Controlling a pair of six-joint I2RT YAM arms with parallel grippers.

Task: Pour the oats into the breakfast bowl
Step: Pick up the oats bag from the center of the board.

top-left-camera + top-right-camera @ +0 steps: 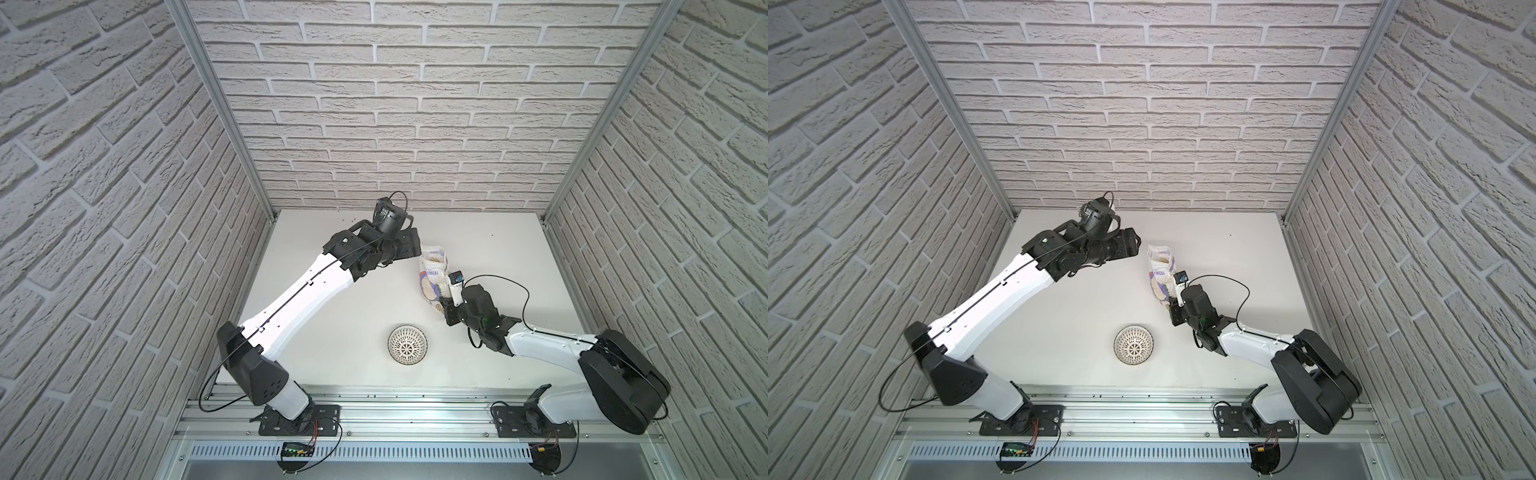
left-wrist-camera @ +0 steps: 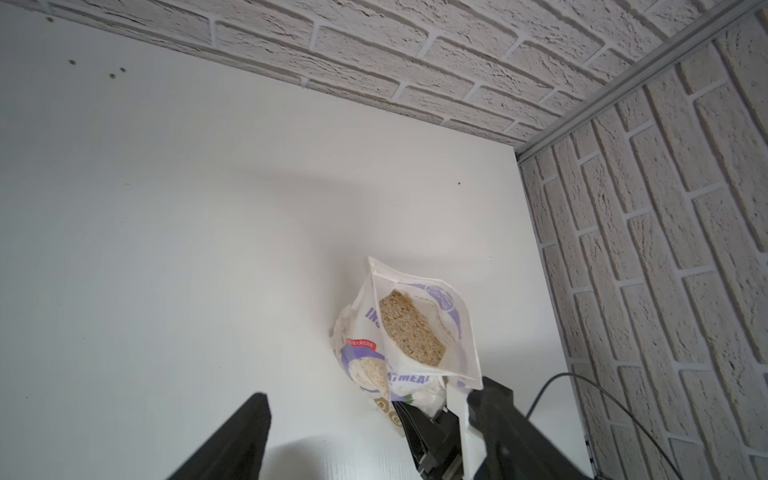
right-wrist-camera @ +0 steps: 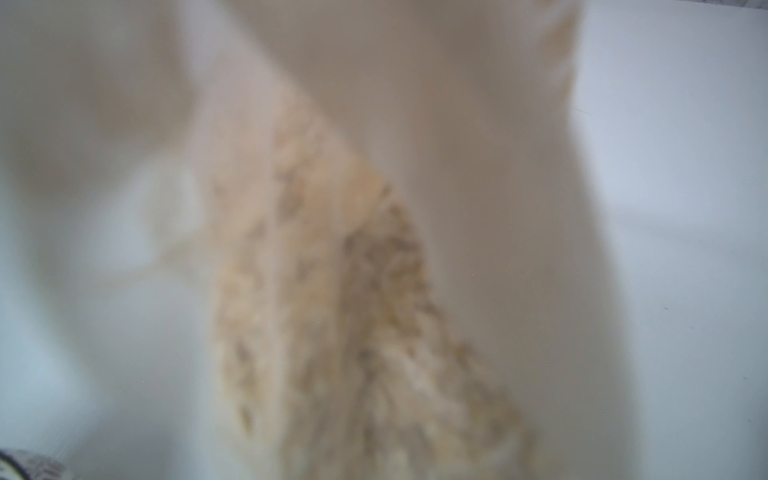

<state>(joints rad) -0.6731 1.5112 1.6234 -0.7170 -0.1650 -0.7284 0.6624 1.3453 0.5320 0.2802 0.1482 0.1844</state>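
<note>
The white pouch (image 1: 432, 274) with purple trim is held up off the table, its torn mouth open toward the back wall. Pale beige oats (image 2: 409, 328) fill the mouth. My right gripper (image 1: 450, 300) is shut on the pouch's lower end; the right wrist view is a close blur of oats (image 3: 332, 291) behind plastic. My left gripper (image 1: 417, 248) stands open just left of the pouch's top, its black fingers (image 2: 249, 436) apart and touching nothing. The breakfast bowl (image 1: 407, 345), white with a dark lattice, sits empty on the table nearer the front, left of the right wrist.
The white table (image 1: 332, 324) is boxed in by brick-patterned walls at the back and both sides. A few dark specks (image 2: 112, 76) lie near the back left. The left arm (image 1: 299, 291) stretches across the table's left half.
</note>
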